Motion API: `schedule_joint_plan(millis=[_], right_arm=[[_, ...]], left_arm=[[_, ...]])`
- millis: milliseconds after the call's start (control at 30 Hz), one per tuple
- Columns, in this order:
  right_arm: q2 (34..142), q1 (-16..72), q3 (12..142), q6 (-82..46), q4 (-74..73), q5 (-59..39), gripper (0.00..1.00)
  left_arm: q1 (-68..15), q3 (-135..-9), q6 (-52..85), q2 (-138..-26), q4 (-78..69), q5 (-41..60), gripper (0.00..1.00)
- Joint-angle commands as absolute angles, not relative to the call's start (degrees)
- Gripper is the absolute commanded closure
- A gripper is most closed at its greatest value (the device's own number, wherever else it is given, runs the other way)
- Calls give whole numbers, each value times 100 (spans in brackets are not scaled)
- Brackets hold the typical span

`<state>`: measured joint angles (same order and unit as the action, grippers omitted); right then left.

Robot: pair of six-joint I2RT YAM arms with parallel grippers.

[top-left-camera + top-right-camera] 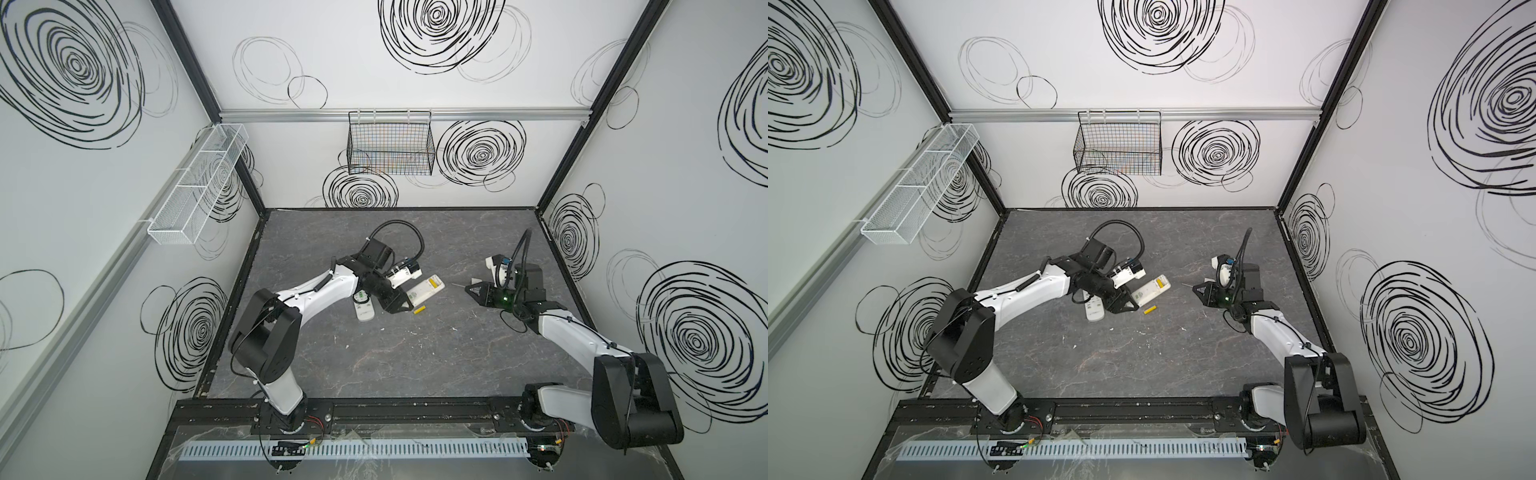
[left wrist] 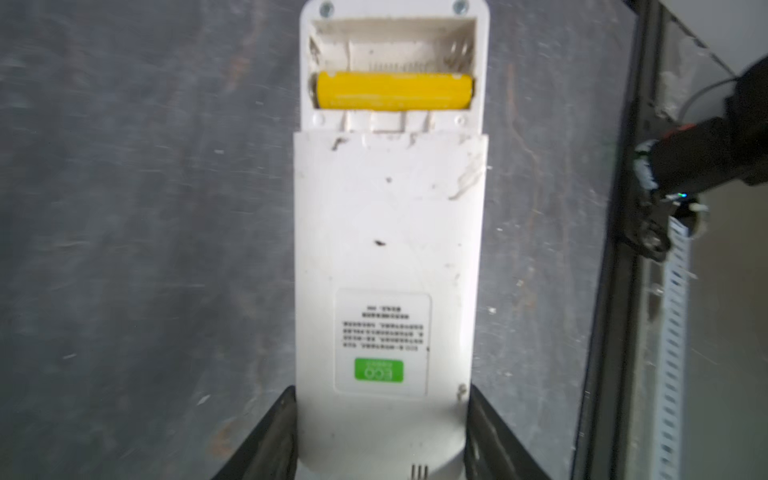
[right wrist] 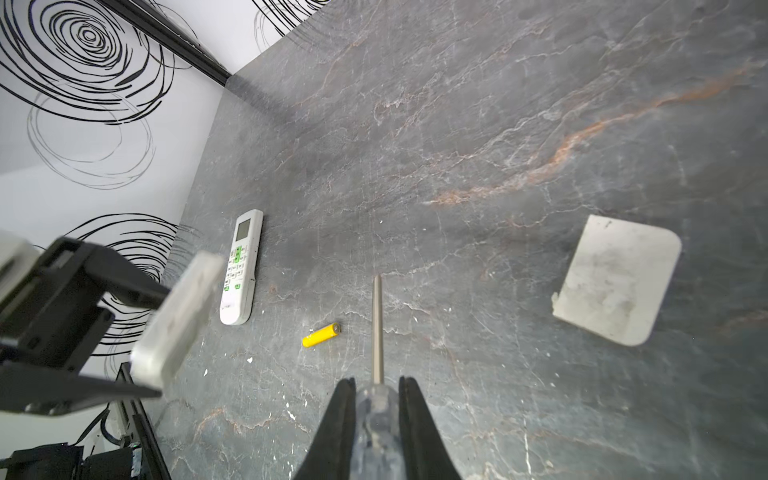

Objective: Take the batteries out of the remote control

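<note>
My left hand [image 2: 381,390] is clamped on the lower end of the remote [image 2: 388,232], one finger against each long edge, with the back face turned to the wrist camera. The battery bay at the far end is uncovered. One slot shows only a bare spring. The other carries the seated battery [image 2: 394,90], yellow, lying crosswise in its cradle. The loose battery [image 3: 321,335], also yellow, lies flat on the bench [image 3: 457,124]. In both top views it sits just beside the tip of my left hand, on the near side of the remote, and touches neither [image 1: 419,309]. My right hand [image 3: 377,382] is closed on the clear handle of the screwdriver [image 3: 377,328]. The metal shaft projects straight out between the fingers, and its tip stands apart from the loose battery and from the remote. A second remote [image 3: 241,268] rests buttons-up on the bench beyond the loose battery. A white cover [image 3: 617,280] lies flat on the bench, well apart from both remotes. I can locate no black cells in any view.
</note>
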<state>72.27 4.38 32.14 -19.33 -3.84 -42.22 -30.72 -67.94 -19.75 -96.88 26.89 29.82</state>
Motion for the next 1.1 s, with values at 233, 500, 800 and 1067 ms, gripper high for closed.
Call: schedule_joint_plan(millis=[233, 500, 800, 1067], right_arm=[[8099, 1114, 3143, -2459, -1988, -3778, 100], [8221, 1141, 2885, -2440, -2303, -3631, 91], [7829, 1082, 2514, -1987, -1700, -3228, 75], [7456, 1038, 2606, -1669, -958, -2932, 61]], left_arm=[[-2628, -7154, -2760, -10511, 1883, 984, 63], [-2999, -7373, -3303, -11232, 1657, 360, 63], [-3354, -7124, -3674, -11389, 1813, 244, 64], [-3559, -6873, -3889, -11197, 1706, 263, 64]])
